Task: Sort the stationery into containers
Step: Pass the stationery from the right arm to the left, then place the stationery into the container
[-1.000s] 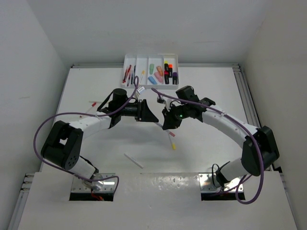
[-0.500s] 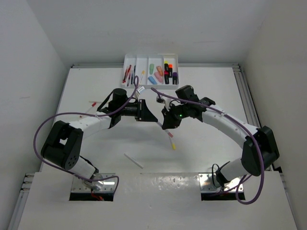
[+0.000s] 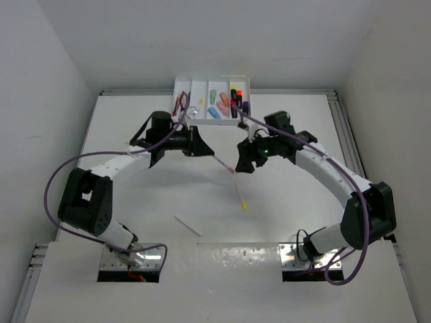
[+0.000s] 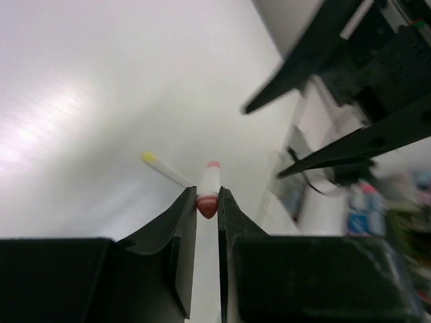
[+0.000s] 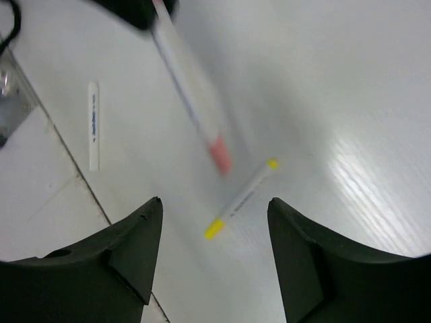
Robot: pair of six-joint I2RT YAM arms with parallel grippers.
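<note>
My left gripper (image 3: 210, 152) (image 4: 207, 203) is shut on one end of a white pen with red tips (image 3: 225, 164) (image 4: 209, 180), held just above the table's middle. In the right wrist view that pen (image 5: 190, 101) shows blurred. My right gripper (image 3: 242, 163) (image 5: 214, 203) stands open just right of the pen's free end, holding nothing. A white pen with yellow ends (image 3: 241, 196) (image 5: 242, 196) (image 4: 163, 167) lies on the table below it. The white four-compartment tray (image 3: 245, 81) sits at the far edge with pens and highlighters inside.
Another white pen (image 3: 188, 225) (image 5: 93, 125) lies near the front of the table. The right gripper's black fingers (image 4: 350, 141) fill the upper right of the left wrist view. Metal base plates (image 3: 131, 259) sit at the near edge.
The right gripper opened, let go of the red-tipped pen and drew back to the right. The left gripper stayed shut on the pen and carried it up and away from the yellow-ended pen.
</note>
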